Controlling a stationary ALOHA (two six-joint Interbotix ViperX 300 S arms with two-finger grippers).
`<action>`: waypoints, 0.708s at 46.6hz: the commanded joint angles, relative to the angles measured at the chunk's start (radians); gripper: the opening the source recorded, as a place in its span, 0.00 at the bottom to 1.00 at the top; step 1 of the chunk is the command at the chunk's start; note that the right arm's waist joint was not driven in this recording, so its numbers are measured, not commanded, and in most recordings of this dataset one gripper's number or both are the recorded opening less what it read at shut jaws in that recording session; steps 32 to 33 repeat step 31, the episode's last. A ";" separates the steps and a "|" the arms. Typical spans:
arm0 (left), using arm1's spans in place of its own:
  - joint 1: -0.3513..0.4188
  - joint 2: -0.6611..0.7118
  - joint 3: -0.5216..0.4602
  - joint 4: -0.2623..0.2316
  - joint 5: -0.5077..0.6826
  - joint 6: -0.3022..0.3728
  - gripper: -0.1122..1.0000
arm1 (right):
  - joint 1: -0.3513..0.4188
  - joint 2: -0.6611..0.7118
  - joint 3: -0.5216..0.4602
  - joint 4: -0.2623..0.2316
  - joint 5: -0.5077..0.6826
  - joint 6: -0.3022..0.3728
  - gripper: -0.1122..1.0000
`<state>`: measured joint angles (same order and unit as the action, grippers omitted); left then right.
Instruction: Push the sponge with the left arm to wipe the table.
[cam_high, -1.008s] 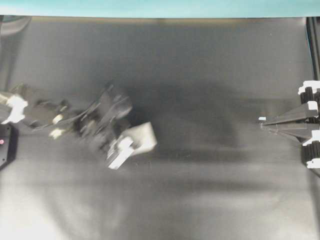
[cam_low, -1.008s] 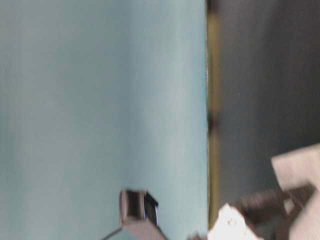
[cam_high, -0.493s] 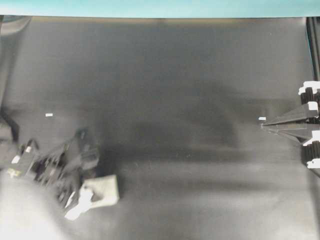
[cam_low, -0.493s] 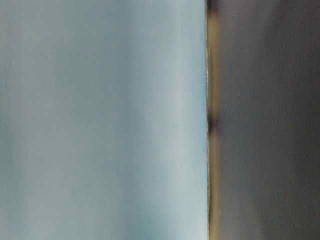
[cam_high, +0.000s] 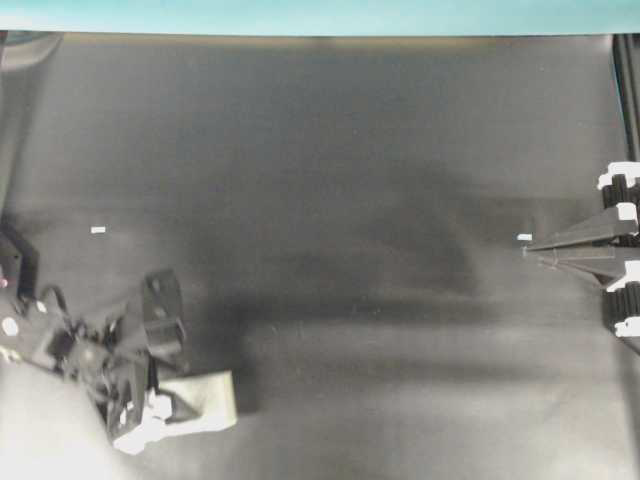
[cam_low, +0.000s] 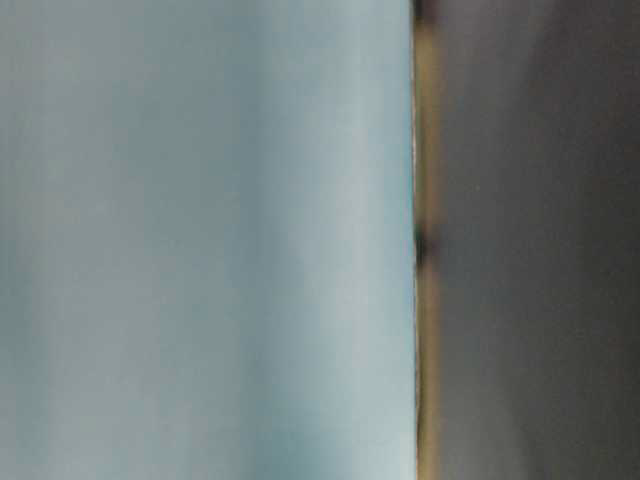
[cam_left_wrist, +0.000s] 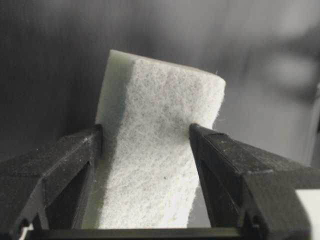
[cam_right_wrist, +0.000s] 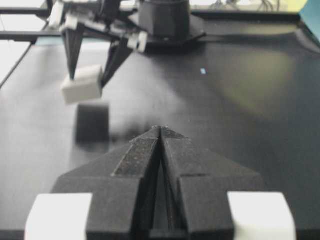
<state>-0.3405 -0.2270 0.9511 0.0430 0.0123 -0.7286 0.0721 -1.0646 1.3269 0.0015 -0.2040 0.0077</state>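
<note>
The left gripper sits at the lower left of the overhead view, with the left arm folded in behind it toward the left edge. Its jaws are clamped on the sponge, one finger on each side face; the left wrist view shows the sponge filling the gap between both fingers, tilted slightly to the right. In the right wrist view, the sponge appears at upper left with a separate dark shadow below it on the table. This suggests the sponge is raised off the surface, not pressed on it.

The right gripper rests at the right edge of the overhead view, jaws closed to a point, holding nothing. It is well apart from the sponge.

The table-level view shows only a teal panel and a dark surface, both blurred; no task item is visible there.

Risks from this position:
- No contact. If the sponge is carried above the table, the stroke wipes nothing. Cause: insufficient lowering before travel.
- Sponge rotation. The block is already tilted in the jaws. Friction on the sheet may twist it further or pull it free.
- Workspace limit. The gripper is close to the lower left corner of the table. Further travel that way leaves little surface to wipe.
- Sheet drag. Heavy downward pressure may wrinkle the shiny sheet.
</note>
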 joint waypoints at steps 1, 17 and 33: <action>0.005 -0.067 -0.002 0.003 -0.003 0.005 0.69 | 0.000 -0.002 -0.002 0.002 0.009 0.005 0.11; -0.003 -0.035 -0.006 0.003 -0.003 0.003 0.71 | 0.000 -0.058 0.021 0.014 0.025 0.006 0.11; -0.023 0.035 -0.034 0.003 0.028 0.005 0.84 | 0.000 -0.072 0.026 0.014 0.025 0.006 0.11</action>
